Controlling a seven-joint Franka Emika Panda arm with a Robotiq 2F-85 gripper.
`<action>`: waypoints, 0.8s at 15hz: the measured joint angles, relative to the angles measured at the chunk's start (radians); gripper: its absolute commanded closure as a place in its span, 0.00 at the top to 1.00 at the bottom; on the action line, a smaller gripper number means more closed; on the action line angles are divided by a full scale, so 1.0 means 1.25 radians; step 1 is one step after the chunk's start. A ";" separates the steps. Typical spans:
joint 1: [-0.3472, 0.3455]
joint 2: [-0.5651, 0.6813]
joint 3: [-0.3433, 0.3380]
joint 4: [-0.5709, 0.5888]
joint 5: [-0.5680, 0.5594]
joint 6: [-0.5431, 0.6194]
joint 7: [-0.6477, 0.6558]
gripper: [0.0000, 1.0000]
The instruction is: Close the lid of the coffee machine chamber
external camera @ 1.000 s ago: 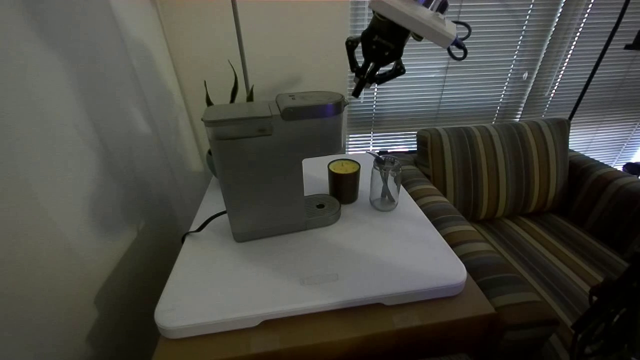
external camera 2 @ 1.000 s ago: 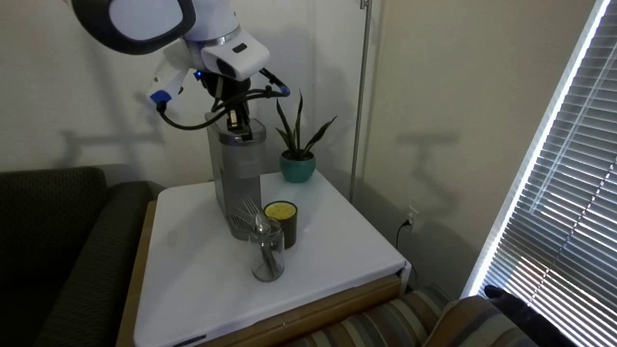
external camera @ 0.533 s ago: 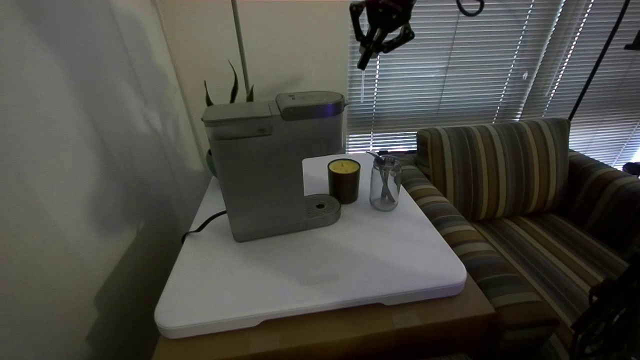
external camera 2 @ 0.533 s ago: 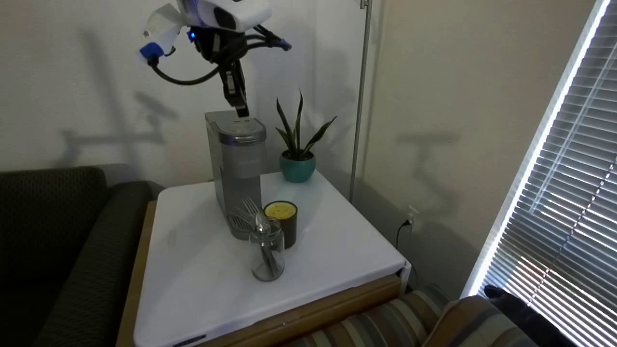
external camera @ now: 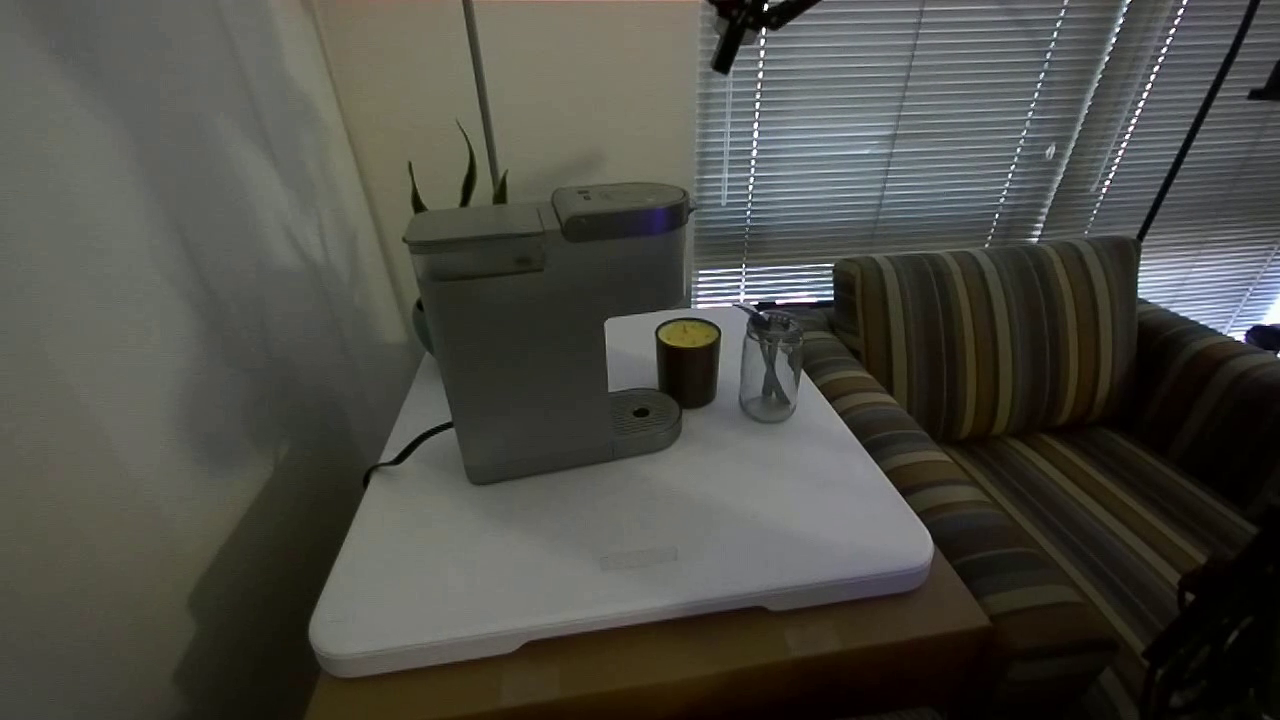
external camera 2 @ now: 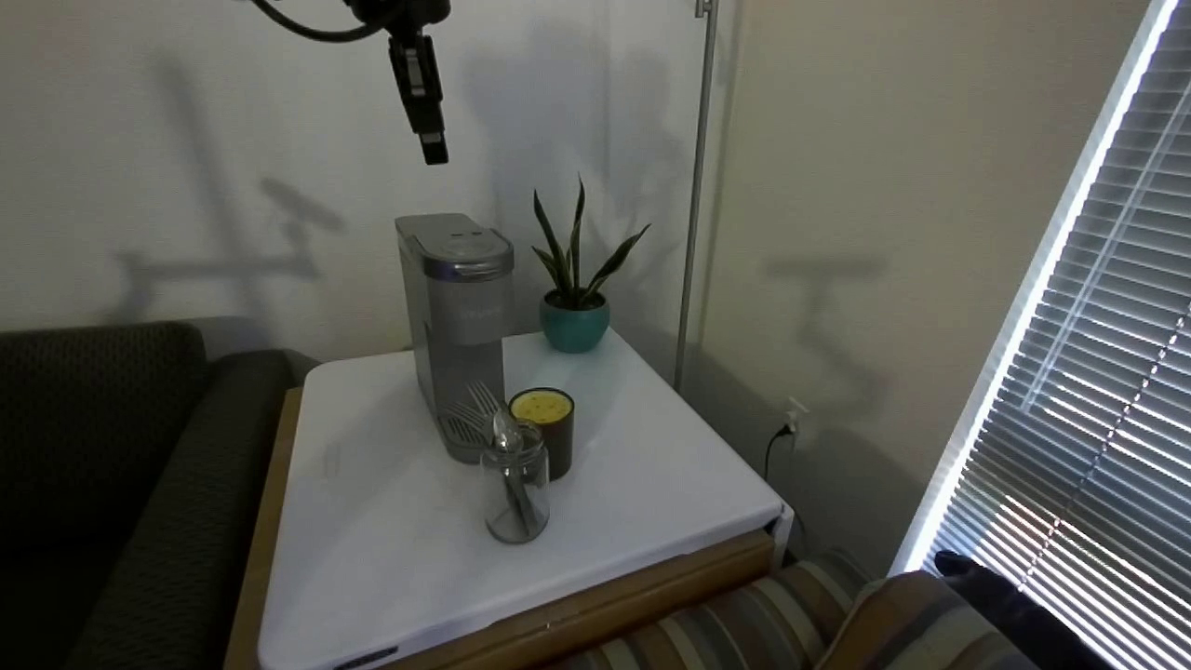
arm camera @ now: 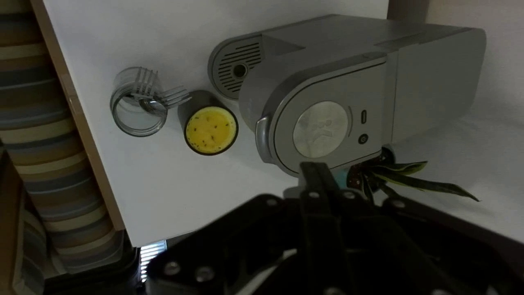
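one gripper (arm camera: 314, 164), its two fingers (arm camera: 309, 177) pressed together, hangs well above one coffee machine (external camera: 540, 350), free air between; the machine's one lid (arm camera: 323, 125) lies flat on top; one dark cup (arm camera: 211, 132), then one glass jar (arm camera: 139, 123), stand between machine and tabletop edge (arm camera: 104, 147)

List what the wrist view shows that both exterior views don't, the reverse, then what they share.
Wrist view only: the readable power symbol on the lid. Both exterior views only: the grey pole and a black cord. Shared: the coffee machine with that lid down, the dark cup, the cutlery in its clear jar, the potted plant, the white table and the gripper.
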 measured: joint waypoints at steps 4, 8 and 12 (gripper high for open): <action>0.000 -0.014 0.000 0.031 -0.032 -0.051 0.000 0.00; 0.000 -0.016 0.001 0.046 -0.040 -0.064 0.000 0.27; 0.000 -0.017 0.008 0.052 -0.040 -0.064 0.000 0.54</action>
